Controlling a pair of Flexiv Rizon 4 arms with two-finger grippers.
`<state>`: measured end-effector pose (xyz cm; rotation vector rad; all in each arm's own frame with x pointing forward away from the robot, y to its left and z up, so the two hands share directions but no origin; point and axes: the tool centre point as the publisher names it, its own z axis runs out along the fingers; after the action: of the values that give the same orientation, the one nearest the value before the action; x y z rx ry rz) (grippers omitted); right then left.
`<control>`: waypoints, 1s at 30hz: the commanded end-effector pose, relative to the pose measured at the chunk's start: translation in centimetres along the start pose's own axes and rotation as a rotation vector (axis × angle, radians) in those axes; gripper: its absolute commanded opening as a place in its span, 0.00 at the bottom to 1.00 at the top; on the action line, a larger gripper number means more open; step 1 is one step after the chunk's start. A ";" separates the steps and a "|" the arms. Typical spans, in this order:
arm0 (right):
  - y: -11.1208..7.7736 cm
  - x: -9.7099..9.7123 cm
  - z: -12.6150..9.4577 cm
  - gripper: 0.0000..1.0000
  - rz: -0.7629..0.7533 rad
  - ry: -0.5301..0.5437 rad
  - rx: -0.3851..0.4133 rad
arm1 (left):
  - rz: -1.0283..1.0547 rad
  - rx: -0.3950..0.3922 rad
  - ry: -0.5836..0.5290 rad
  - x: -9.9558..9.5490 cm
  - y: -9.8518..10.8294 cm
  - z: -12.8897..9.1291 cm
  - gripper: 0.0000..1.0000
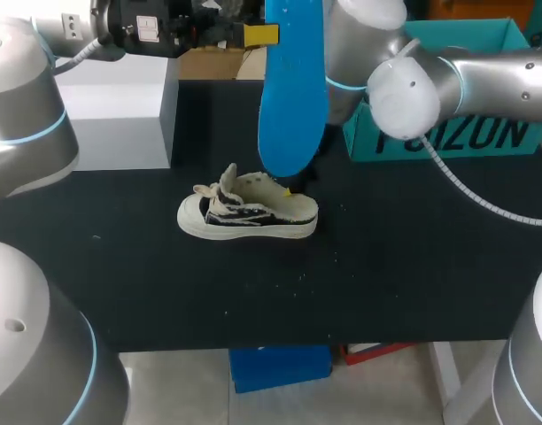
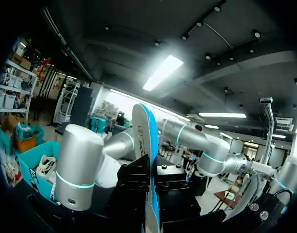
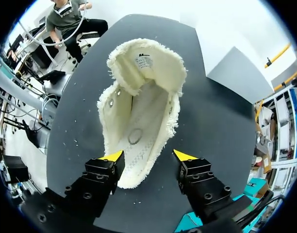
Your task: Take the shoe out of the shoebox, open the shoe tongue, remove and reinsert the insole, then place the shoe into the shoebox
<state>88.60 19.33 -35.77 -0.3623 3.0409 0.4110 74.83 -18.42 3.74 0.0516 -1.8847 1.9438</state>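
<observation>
A cream and black shoe (image 1: 249, 212) stands on its sole on the black table (image 1: 386, 266), its tongue pulled open. A blue insole (image 1: 293, 88) hangs in the air above it, with my left gripper (image 1: 253, 35) shut on its upper end. From the left wrist, the insole (image 2: 144, 145) stands edge-on between the black fingers (image 2: 134, 179). My right arm (image 1: 430, 84) reaches down behind the insole to the shoe's heel. In the right wrist view, my right gripper (image 3: 149, 156) is open astride the heel of the shoe (image 3: 141, 116), whose inside is bare.
A teal shoebox (image 1: 448, 137) stands at the back right, behind my right arm. A grey-white box (image 1: 120, 106) sits at the back left. Small crumbs dot the table in front of the shoe.
</observation>
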 end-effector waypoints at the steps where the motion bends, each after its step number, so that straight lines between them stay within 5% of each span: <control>1: 0.8 -0.2 0.2 0.50 0.002 0.005 0.218 | 0.000 0.000 -0.003 0.0 0.0 0.1 0.00; 30: 3.0 -1.7 3.1 0.48 0.032 0.013 0.253 | 0.000 0.000 -0.003 0.0 0.0 0.1 0.00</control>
<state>89.38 22.72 -37.38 -0.3047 3.0580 0.0500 74.83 -18.42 3.74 0.0516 -1.8847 1.9438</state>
